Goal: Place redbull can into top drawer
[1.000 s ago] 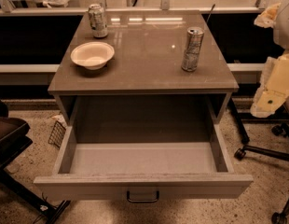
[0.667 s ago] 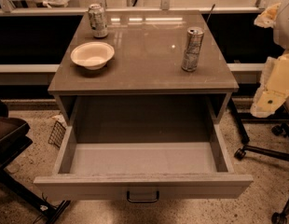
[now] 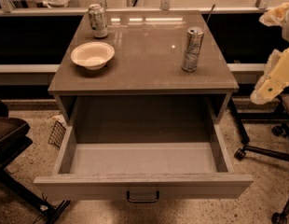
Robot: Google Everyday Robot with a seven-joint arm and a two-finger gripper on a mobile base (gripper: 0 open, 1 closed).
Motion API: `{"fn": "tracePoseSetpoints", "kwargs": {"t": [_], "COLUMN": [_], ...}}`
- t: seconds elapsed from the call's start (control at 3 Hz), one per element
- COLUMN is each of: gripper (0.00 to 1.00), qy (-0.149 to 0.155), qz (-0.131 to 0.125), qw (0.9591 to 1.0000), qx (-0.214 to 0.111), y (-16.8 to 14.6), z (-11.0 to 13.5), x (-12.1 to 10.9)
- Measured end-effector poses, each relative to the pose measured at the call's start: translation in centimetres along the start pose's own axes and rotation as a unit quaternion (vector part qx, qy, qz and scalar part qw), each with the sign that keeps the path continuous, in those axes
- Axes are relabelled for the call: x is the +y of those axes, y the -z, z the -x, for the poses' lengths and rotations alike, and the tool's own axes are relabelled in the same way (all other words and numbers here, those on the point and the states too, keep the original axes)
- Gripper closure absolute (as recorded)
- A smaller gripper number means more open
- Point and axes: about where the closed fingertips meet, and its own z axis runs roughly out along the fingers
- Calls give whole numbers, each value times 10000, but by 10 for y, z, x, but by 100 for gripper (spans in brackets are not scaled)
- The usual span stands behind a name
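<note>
The redbull can [image 3: 192, 49], tall, slim and silvery, stands upright on the right side of the cabinet top [image 3: 149, 55]. The top drawer [image 3: 142, 160] is pulled fully out below it. It is wide and grey, nothing lies in it, and a small dark handle [image 3: 142, 197] sits at the centre of its front panel. My cream-coloured gripper [image 3: 274, 80] shows at the right edge. Its two open fingers are one above the other, right of the cabinet, well apart from the can and holding nothing that I can see.
A shorter, wider mottled can [image 3: 98, 20] stands at the back left of the top. A white bowl [image 3: 92, 55] sits in front of it. A chair base with castors [image 3: 263, 148] is on the floor to the right. A dark seat [image 3: 7, 134] is to the left.
</note>
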Motion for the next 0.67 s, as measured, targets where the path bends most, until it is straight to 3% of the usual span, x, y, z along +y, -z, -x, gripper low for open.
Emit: {"fn": "tracePoseSetpoints", "kwargs": {"t": [0.33,0.67], "gripper": [0,0], "qy": [-278,-569], "qz": [-108,-259], "qw": [9954,9803], "qx": [-909,-1871], "y": [-19,-39], "z": [-10,-11], "x": [-34,-59]}}
